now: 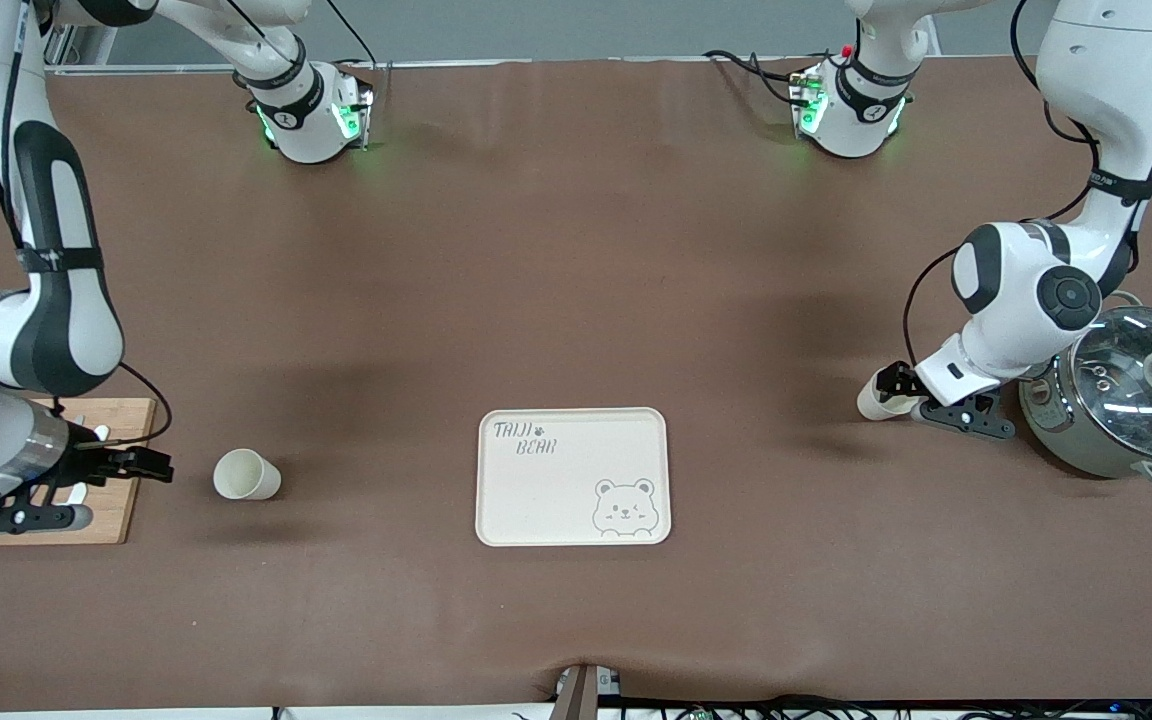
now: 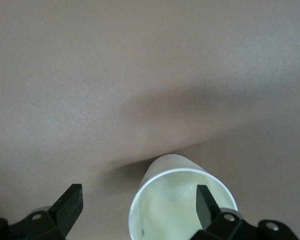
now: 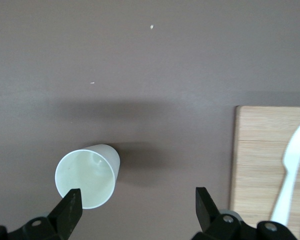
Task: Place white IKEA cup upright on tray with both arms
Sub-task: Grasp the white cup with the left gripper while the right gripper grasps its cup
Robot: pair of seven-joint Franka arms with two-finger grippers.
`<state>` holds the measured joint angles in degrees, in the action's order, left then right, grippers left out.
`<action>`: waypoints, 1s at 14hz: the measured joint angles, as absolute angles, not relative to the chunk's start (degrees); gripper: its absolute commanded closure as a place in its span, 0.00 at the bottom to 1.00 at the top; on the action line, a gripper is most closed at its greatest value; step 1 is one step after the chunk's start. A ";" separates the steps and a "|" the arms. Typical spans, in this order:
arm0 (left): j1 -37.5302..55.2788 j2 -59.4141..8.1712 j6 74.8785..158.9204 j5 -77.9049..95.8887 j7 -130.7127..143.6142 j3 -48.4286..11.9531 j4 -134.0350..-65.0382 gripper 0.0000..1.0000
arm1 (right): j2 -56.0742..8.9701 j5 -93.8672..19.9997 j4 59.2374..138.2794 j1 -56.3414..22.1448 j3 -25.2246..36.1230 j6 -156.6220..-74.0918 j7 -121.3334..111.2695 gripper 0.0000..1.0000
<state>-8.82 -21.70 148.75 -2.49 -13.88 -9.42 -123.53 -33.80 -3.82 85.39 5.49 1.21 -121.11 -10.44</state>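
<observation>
Left gripper [image 1: 886, 392] spread, one finger inside a white cup [image 1: 874, 400] lying beside the pot [image 1: 1126, 405] | right gripper [image 1: 151, 464] spread by the cutting board [image 1: 106, 500], near a second cup [image 1: 246, 474] | tray [image 1: 536, 500] bare | cups look light, thin, slippery: pinch the rim wall.

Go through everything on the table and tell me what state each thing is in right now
Cup by the cutting board: lying on its side on the table.
Cup at the left gripper: on its side, one finger inside its mouth.
Tray: flat, nothing on it.
Pot: glass lid on.
Left gripper: open, astride the cup's rim.
Right gripper: open, over the cutting board's edge.
</observation>
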 measured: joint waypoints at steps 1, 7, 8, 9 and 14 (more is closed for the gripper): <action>-8.87 -22.20 148.90 -2.49 -13.88 -9.41 -123.50 0.00 | -34.66 -3.93 85.39 5.25 1.19 -121.71 -10.44 0.00; -9.07 -23.31 149.26 -2.49 -12.34 -9.33 -123.40 1.00 | -37.42 -3.93 85.34 2.66 1.16 -123.34 -10.51 0.00; -9.06 -23.40 149.26 -2.49 -12.20 -9.33 -123.41 1.00 | -37.69 -3.85 85.33 2.53 1.16 -123.35 -10.54 0.00; -9.06 -23.49 149.26 -2.49 -12.07 -9.33 -123.40 1.00 | -37.97 -3.56 85.33 2.53 1.19 -123.35 -10.65 0.00; -9.03 -24.23 149.48 -2.49 -11.72 -9.33 -123.39 1.00 | -38.49 -1.46 85.33 2.65 1.50 -123.36 -10.90 0.00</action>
